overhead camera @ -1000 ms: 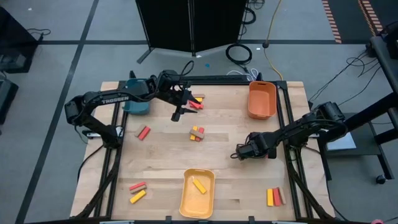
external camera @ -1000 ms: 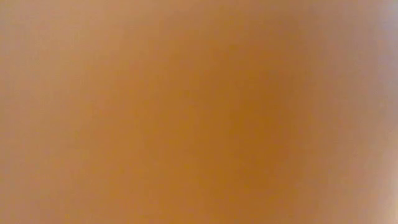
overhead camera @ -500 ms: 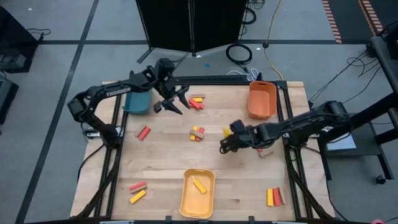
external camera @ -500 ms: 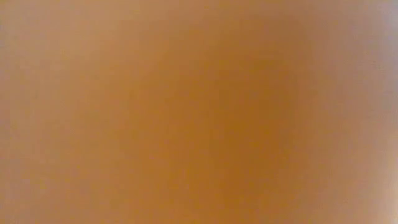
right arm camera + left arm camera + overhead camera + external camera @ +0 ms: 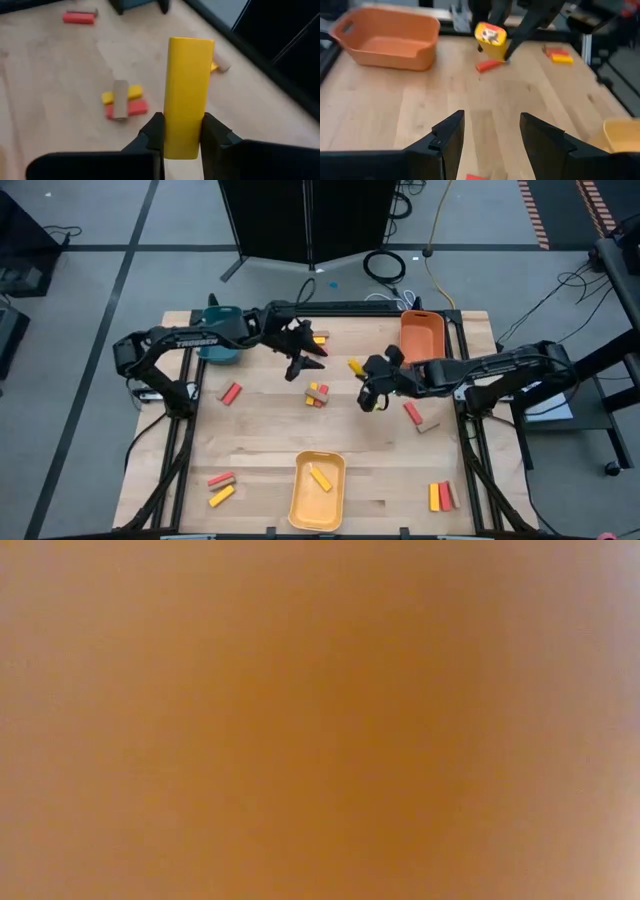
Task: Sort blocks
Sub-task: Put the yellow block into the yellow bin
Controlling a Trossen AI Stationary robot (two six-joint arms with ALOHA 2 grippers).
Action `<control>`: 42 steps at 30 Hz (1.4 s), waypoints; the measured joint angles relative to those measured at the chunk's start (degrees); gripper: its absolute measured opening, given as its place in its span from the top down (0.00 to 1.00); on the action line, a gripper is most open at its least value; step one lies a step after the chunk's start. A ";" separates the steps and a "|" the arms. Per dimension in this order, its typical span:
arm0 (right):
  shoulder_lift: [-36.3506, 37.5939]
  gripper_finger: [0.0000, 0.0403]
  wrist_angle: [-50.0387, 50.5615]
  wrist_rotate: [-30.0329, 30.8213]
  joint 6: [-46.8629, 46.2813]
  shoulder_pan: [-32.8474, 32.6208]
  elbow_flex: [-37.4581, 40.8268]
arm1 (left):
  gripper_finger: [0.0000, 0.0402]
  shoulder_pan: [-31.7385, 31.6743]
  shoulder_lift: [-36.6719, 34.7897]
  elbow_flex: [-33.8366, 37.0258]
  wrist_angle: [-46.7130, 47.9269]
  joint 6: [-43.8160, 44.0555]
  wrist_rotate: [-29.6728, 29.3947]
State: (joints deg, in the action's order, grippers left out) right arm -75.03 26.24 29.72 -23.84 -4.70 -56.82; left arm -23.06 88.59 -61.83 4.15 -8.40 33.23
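Note:
My right gripper (image 5: 363,377) hangs over the table's middle, shut on a yellow block (image 5: 187,90); the same block (image 5: 491,40) shows in the left wrist view. My left gripper (image 5: 300,362) stands open with nothing between its fingers, above the boards near several blocks (image 5: 318,341) at the far side. A small pile of blocks (image 5: 318,394) lies flat between the two grippers. Other blocks lie at the left (image 5: 231,393), the near left (image 5: 222,488) and the near right (image 5: 440,496). One yellow block (image 5: 320,477) lies in the yellow tray (image 5: 300,508). My right gripper pinches the yellow block by its two long sides (image 5: 171,131) between its two fingers, near one end. The fingers lie across the block, slanting down from the table's right. The block sticks out beyond the fingertips, lifted clear of the table.
An orange tray (image 5: 421,340) stands at the far right and a teal tray (image 5: 218,346) at the far left. A red block (image 5: 412,414) and a tan block (image 5: 429,426) lie under my right arm. The low view is covered by an orange blur.
My right gripper has risen from the boards with the yellow block and carried it toward the table's left and far edges, rolling its wrist as it went; a red and a tan block stay where it was. My left gripper has rolled.

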 joint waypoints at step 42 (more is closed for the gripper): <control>-13.28 0.91 -50.62 -36.69 21.53 15.65 0.02 | 0.54 7.44 -12.20 29.31 -58.84 10.95 -18.34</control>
State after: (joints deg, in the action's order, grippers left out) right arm -88.31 -24.39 -6.97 -2.31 10.96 -56.80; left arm -15.62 76.40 -32.52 -54.68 2.55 14.89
